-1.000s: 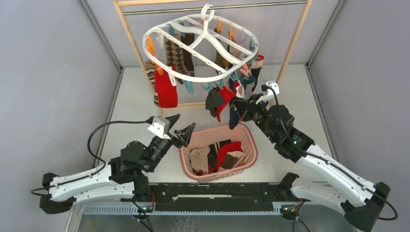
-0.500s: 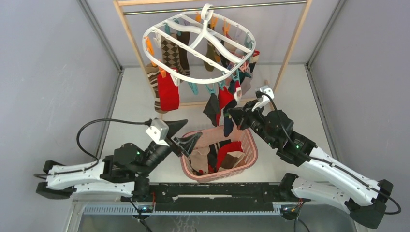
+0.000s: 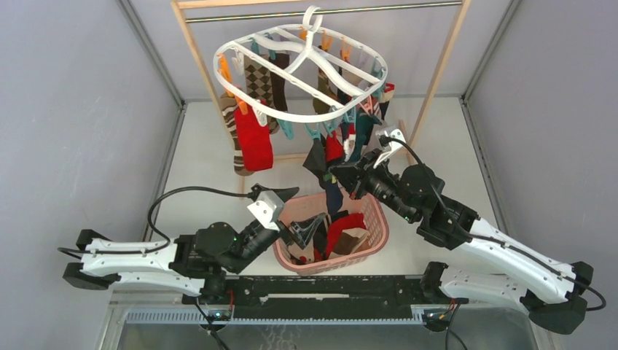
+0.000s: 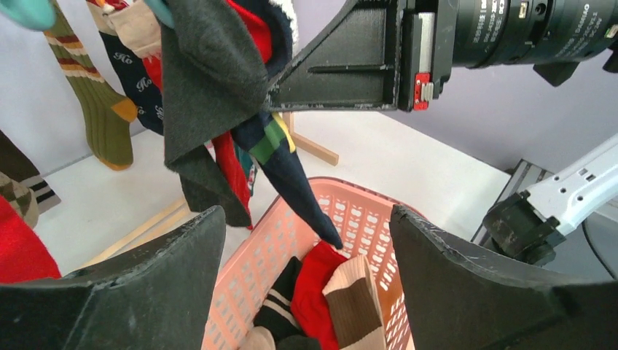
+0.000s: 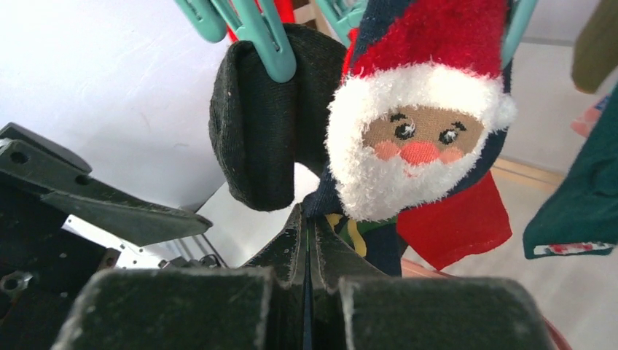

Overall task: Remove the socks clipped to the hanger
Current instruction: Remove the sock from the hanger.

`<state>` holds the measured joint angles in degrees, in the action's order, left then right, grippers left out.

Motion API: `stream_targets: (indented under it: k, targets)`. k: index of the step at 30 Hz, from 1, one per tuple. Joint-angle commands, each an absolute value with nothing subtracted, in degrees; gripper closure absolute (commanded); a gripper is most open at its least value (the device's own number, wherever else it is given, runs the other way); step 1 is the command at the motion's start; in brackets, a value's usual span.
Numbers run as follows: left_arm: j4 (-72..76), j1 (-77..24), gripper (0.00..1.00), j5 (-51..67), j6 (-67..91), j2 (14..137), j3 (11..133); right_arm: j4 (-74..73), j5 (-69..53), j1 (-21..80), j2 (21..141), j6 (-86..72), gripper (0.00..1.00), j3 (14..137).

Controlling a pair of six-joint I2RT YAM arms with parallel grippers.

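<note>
- Standing at the back of the table, the wooden-framed rail carries the hanger by its hook. The white oval frame hangs tilted, its front-right side lower.
- The right arm reaches up from the near right to the hanger's low front-right side. The right gripper has its jaws pressed together, and in the right wrist view their tips meet the navy Santa sock just under the white beard, apparently pinching that fabric.
- The left arm lies low at the near left. The left gripper is spread wide with nothing between its fingers, hovering over the near-left rim of the pink lattice basket.
- The basket sits on the table below the hanger's front edge, with red, tan and striped socks lying inside.
- Many socks are clipped around the frame: a red one and an argyle one on the left, and a dense bunch at the front right.
- The toe of the navy Santa sock dangles down to the basket's rim.
- A teal clip grips a dark grey sock just beside the Santa sock.
</note>
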<state>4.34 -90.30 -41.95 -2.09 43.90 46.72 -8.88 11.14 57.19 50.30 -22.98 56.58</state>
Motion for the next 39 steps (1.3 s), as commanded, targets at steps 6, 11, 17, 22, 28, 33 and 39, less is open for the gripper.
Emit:
stream_targets:
  k: [6,11,17,22,28,33,39]
  targets:
    - [12.1,-90.6,0.06,-45.1,-4.5,48.1,46.0,-7.6,9.3,60.8,52.4,-24.4,1.00,60.5]
    - [14.1,-90.7,0.05,-48.8,-4.8,49.6,44.7,-7.6,9.0,61.9,52.3,-24.9,1.00,60.7]
    - [16.0,-90.6,0.06,-51.7,-5.1,49.0,42.6,-7.8,8.0,63.1,52.4,-25.4,1.00,61.5]
    - [18.1,-89.7,0.08,-51.7,-5.5,50.0,42.2,-7.2,6.6,63.5,52.9,-26.3,1.00,61.7]
    - [19.6,-87.4,0.38,-50.6,-4.5,50.7,41.7,-7.5,5.9,63.7,53.4,-26.8,1.00,61.6]
    - [18.9,-85.8,0.68,-49.4,-3.7,50.4,41.8,-7.6,5.3,63.9,53.4,-27.1,1.00,61.7]
    - [18.2,-85.0,1.00,-48.2,-3.0,48.8,41.0,-8.1,5.2,64.0,52.9,-27.3,1.00,61.6]
